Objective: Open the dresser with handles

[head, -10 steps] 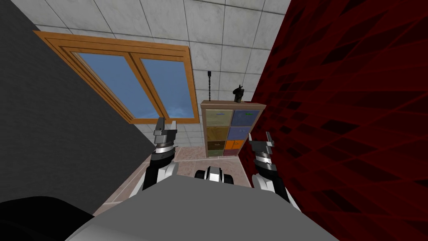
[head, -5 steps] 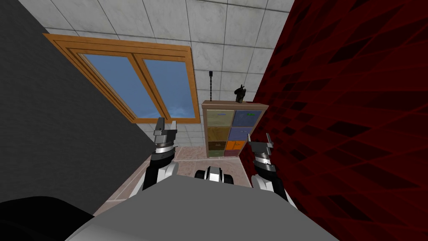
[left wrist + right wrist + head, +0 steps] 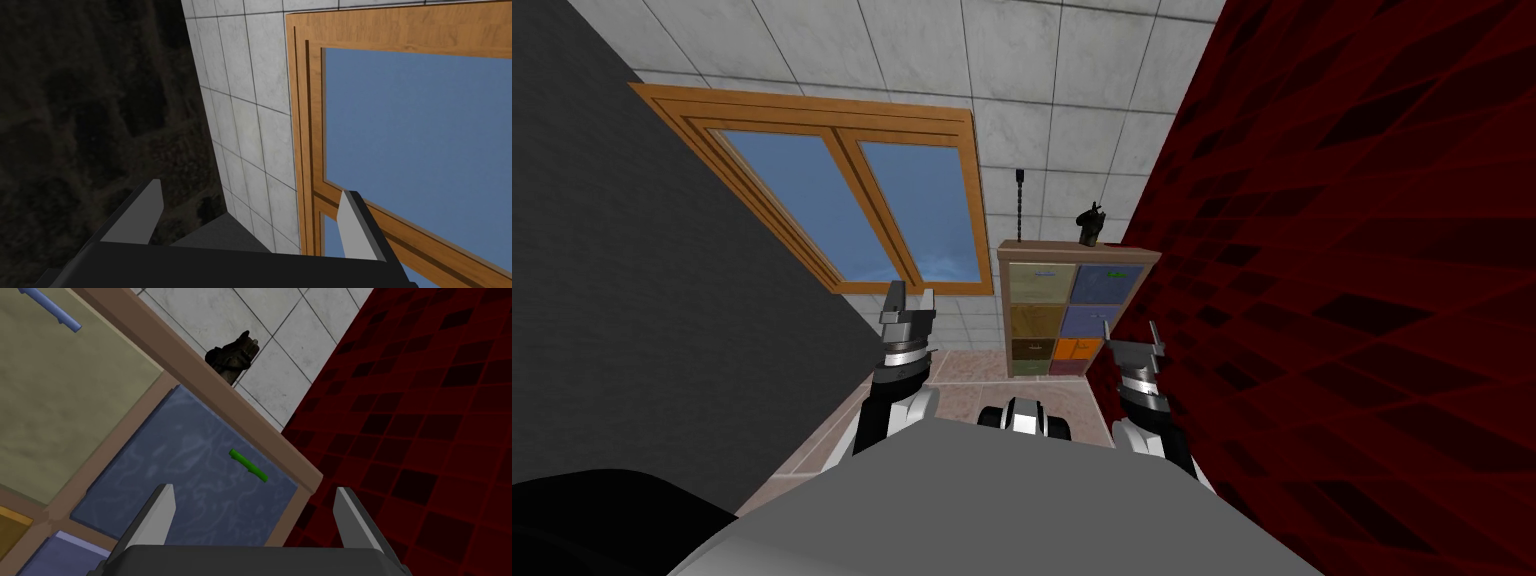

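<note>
- Three walls close in the space: a dark grey wall on my left, a white tiled wall ahead, and a dark red checked wall on my right.
- Pinkish floor tiles run from me toward the tiled wall.
- A wood-framed window with two blue panes sits in the tiled wall, left of the dresser.
- The dresser stands on the floor against the tiled wall, just beside the red wall and well ahead of both pincers.
- Its brown frame holds two columns of four drawer fronts, and every front looks shut.
- The top row has a beige drawer with a blue handle and a blue drawer with a green handle.
- Below these the fronts are ochre, lavender, dark brown, orange, greenish and maroon.
- A small dark figurine stands on the dresser's top, toward the red wall.
- A thin dark chain-like thing hangs against the tiled wall above the top's other end.
- The right pincer is spread open and empty. It points at the blue drawer, with the green handle beyond its fingertips and apart from them.
- The left pincer is raised on my left, its fingers apart and holding nothing.
</note>
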Available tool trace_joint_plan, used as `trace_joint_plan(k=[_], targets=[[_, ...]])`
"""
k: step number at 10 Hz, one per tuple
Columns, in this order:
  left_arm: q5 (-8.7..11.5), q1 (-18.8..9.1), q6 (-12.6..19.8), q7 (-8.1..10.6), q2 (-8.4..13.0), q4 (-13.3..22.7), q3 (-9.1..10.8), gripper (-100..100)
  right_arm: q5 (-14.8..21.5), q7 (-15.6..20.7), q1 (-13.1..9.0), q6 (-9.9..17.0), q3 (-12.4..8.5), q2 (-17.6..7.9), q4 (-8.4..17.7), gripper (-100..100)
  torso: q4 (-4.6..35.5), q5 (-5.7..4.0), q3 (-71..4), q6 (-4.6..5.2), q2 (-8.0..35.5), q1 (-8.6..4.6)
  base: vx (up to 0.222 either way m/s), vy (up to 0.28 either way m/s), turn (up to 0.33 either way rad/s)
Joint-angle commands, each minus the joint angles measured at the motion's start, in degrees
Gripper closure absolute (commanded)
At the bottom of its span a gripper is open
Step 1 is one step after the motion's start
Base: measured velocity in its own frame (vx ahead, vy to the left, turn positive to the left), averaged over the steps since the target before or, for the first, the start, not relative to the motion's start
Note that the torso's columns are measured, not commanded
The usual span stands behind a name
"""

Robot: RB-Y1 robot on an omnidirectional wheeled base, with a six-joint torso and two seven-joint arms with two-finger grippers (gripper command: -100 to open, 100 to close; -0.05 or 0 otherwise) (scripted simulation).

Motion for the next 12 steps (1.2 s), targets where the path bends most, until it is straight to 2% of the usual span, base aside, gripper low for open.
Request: trace_joint_plan(k=[1, 2, 3, 5, 6, 8, 9, 11, 12], targets=[[0.0, 0.0, 0.0, 0.00, 0.0, 0.0, 0.00, 0, -1.4, -4.4, 0.1, -1.2, 0.6, -0.3, 1.2, -100, 0.0, 0.00, 0.0, -0.02, 0.0, 0.03, 0.019, 0.010, 0.046], [0.0, 0.0, 0.0, 0.00, 0.0, 0.0, 0.00, 0, -1.4, -5.3, 0.1, -1.2, 0.6, -0.3, 1.2, -100, 0.0, 0.01, 0.0, 0.00, 0.0, 0.03, 0.008, 0.003, -0.001], [0.0, 0.0, 0.0, 0.00, 0.0, 0.0, 0.00, 0, -2.8, -7.3, 0.1, -2.4, 1.3, -0.6, 2.4, -100, 0.0, 0.00, 0.0, 0.00, 0.0, 0.01, 0.014, 0.009, 0.082], [0.0, 0.0, 0.0, 0.00, 0.0, 0.0, 0.00, 0, -2.8, -9.9, 0.1, -2.4, 1.3, -0.6, 2.4, -100, 0.0, 0.01, 0.0, 0.00, 0.0, 0.03, 0.014, 0.007, 0.015], [0.0, 0.0, 0.0, 0.00, 0.0, 0.0, 0.00, 0, -4.2, -11.9, 0.0, -3.6, 1.9, -0.8, 3.6, -100, 0.0, 0.00, 0.0, 0.00, 0.0, 0.02, 0.019, 0.010, 0.061], [0.0, 0.0, 0.0, 0.00, 0.0, 0.0, 0.00, 0, -4.2, -14.6, 0.0, -3.6, 1.9, -0.8, 3.6, -100, 0.0, 0.01, 0.0, -0.01, 0.0, 0.03, 0.017, 0.007, 0.025], [0.0, 0.0, 0.0, 0.00, 0.0, 0.0, 0.00, 0, -5.5, -16.5, 0.0, -4.7, 2.6, -1.1, 4.9, -100, 0.0, 0.00, 0.0, 0.00, 0.0, 0.02, 0.018, 0.014, 0.060], [0.0, 0.0, 0.0, 0.00, 0.0, 0.0, 0.00, 0, -5.5, -19.3, 0.0, -4.7, 2.6, -1.1, 4.9, -100, 0.0, 0.01, 0.0, -0.01, 0.0, 0.03, 0.016, 0.008, 0.025], [0.0, 0.0, 0.0, 0.00, 0.0, 0.0, 0.00, 0, -6.9, -21.2, -0.1, -5.7, 3.4, -1.2, 6.2, -100, 0.0, 0.00, 0.0, 0.00, 0.0, 0.00, 0.022, 0.010, 0.074]])
